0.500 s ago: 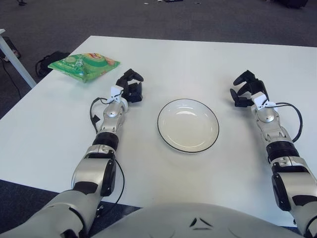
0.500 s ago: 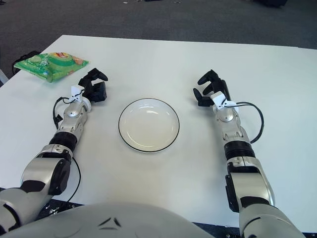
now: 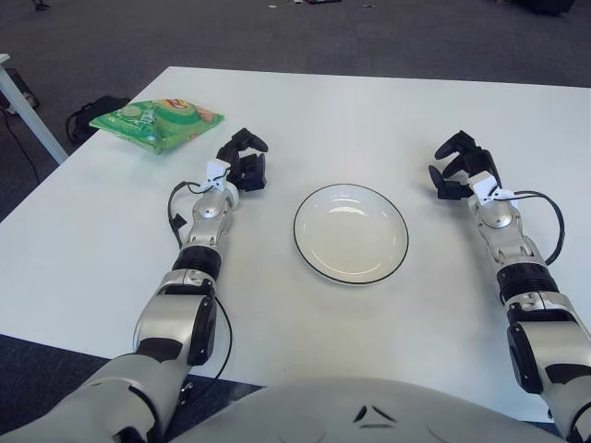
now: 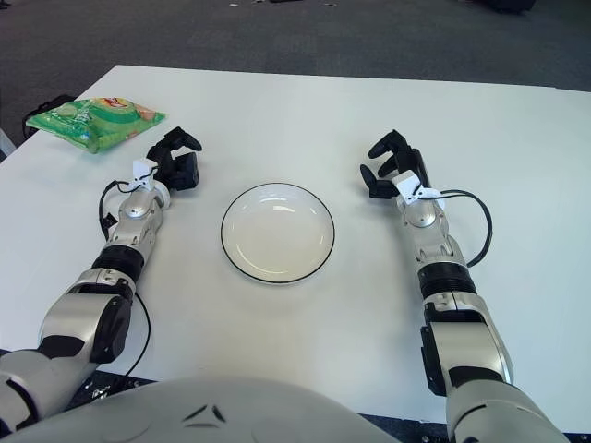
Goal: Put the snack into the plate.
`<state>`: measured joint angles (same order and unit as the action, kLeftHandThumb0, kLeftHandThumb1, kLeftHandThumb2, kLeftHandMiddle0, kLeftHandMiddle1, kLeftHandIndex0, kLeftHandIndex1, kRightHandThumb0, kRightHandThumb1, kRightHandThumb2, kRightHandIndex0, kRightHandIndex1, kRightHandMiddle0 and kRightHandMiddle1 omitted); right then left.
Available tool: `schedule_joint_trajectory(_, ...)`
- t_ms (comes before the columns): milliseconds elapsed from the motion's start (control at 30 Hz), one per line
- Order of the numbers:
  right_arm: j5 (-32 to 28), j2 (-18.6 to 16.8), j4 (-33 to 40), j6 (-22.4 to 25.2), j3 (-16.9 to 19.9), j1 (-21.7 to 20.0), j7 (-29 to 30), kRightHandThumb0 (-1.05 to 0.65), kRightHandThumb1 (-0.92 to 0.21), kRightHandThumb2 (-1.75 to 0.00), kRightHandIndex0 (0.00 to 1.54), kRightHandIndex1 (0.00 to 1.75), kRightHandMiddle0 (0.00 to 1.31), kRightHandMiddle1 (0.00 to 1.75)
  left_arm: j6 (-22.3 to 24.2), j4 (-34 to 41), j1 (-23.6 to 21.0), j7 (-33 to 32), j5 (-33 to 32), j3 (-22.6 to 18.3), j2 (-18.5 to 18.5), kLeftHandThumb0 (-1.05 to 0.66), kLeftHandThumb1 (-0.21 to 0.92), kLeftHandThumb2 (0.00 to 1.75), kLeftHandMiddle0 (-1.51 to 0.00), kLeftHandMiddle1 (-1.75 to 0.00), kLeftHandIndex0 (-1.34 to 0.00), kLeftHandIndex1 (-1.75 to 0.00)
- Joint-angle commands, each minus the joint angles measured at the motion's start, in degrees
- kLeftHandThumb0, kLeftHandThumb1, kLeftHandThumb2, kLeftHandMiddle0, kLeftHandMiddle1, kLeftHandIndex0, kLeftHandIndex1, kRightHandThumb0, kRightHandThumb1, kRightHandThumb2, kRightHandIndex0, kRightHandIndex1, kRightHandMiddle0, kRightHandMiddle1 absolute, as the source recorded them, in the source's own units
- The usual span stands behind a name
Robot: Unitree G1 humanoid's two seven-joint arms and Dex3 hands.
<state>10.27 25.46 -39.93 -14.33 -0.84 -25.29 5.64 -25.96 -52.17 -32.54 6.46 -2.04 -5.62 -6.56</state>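
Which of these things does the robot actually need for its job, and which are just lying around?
Needed:
green snack bag
white plate
left robot hand, nearest the bag
right robot hand, beside the plate

Just there:
white table
dark bag on the floor

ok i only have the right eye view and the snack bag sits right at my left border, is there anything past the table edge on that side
Observer: Yes. The left eye view shows a white slanted bar off the table's left edge, left of the snack and farther out than the left hand.
Operator: and the dark thing on the floor by the bag, i only get a bit of it
Observer: It is a black bag lying on the floor, between that white bar and the table edge, just behind the snack's left end.
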Motion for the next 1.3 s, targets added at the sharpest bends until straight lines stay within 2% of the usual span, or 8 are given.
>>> schedule_joint_trajectory(0,1.56,-1.1,-2.64,3.67,-1.59,4.59,-1.76,-0.01,-0.37,-1.26,0.62,1.7,0.32,1.74,0.47,-3.26,5.09,0.63,0.39,0.45,0.8,-0.45,0.4,1.21,-0.99,-1.75,-0.54,-1.75)
schedule_joint_trajectory(367,1.9,-1.21,-2.47,3.77,-1.79,4.64,-1.37,-0.01,-0.35,-1.28,0.63,1.7,0.33,1.74,0.05,-3.49,5.08,0.26,0.82,0.62,0.54,-0.45,0.41,1.2,-0.99,-1.75,-0.53,-1.75)
schedule_joint_trajectory(633,2.18,-1.24,-2.27,3.74,-1.98,4.79,-1.24,-0.01,-0.35,-1.28,0.63,1.7,0.33,1.74,-3.38,-3.96,5.21,-3.12,3.29,1.42,-0.19,-0.45,0.42,1.19,-1.0,-1.75,-0.53,-1.75)
schedule_joint_trajectory(767,2.41,-1.26,-2.06,3.77,-2.19,4.85,-1.07,-0.01,-0.35,-1.28,0.63,1.69,0.34,1.75,-6.39,-4.94,5.06,-7.05,5.37,1.69,-1.13,-0.45,0.41,1.2,-1.04,-1.75,-0.54,-1.75)
schedule_joint_trajectory(900,2.46,-1.29,-1.79,3.82,-2.27,4.97,-1.14,-0.01,-0.35,-1.28,0.63,1.69,0.34,1.74,-7.38,-6.31,4.49,-10.28,7.44,2.13,-2.93,-0.45,0.4,1.21,-1.1,-1.75,-0.54,-1.75)
schedule_joint_trajectory(1167,3.15,-1.33,-1.49,4.03,-2.59,4.98,-0.96,-0.01,-0.34,-1.29,0.64,1.68,0.35,1.75,-11.15,-6.67,4.61,-23.18,14.67,4.52,-5.28,-0.45,0.41,1.2,-1.18,-1.75,-0.54,-1.75)
schedule_joint_trajectory(1267,3.3,-1.43,-1.66,4.07,-2.59,4.83,-0.96,-0.01,-0.34,-1.29,0.65,1.68,0.35,1.75,-12.1,-6.64,4.49,-25.88,15.87,4.78,-5.93,-0.45,0.42,1.19,-1.18,-1.75,-0.53,-1.75)
